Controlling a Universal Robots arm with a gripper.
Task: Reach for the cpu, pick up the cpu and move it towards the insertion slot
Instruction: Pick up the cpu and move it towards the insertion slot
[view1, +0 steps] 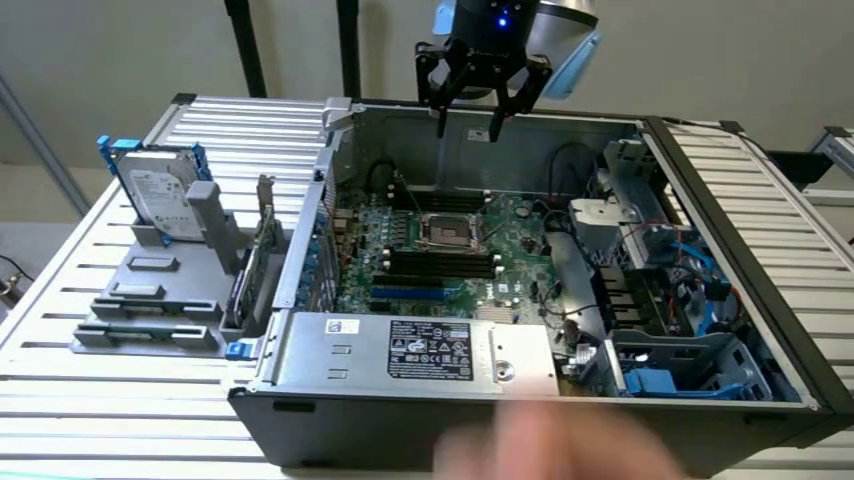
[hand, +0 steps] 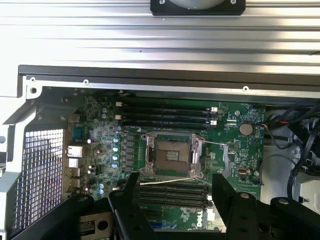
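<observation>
Cpu location cannot be told with certainty: a small flat pale piece (view1: 154, 264) is seen lying on the grey rack (view1: 147, 338) at the exterior view's left, outside the case (view1: 334, 425), but whether it is the cpu cannot be made out.

The hand (view1: 467, 135) is held open, with its two black fingers (hand: 131, 192) spread wide and nothing gripped between them. It is hung high over the inside of the case, above and well apart from the board (view1: 521, 225).

The slot is set in the middle of the green board, between two groups of long black memory slots (view1: 434, 262), one on its near side and one on its far side. In the wrist view its shiny metal frame is seen around a dark centre, which lies bare and shows a fine grid.

A hard drive (view1: 160, 195) with blue rails is stood upright at the far end of the rack. A silver power supply (view1: 414, 350) with a printed label is mounted along the near side of the case. Case and rack are carried on a slatted metal tabletop (view1: 80, 420). A blurred pinkish shape (view1: 561, 445) is seen at the near edge; what it is cannot be told.
</observation>
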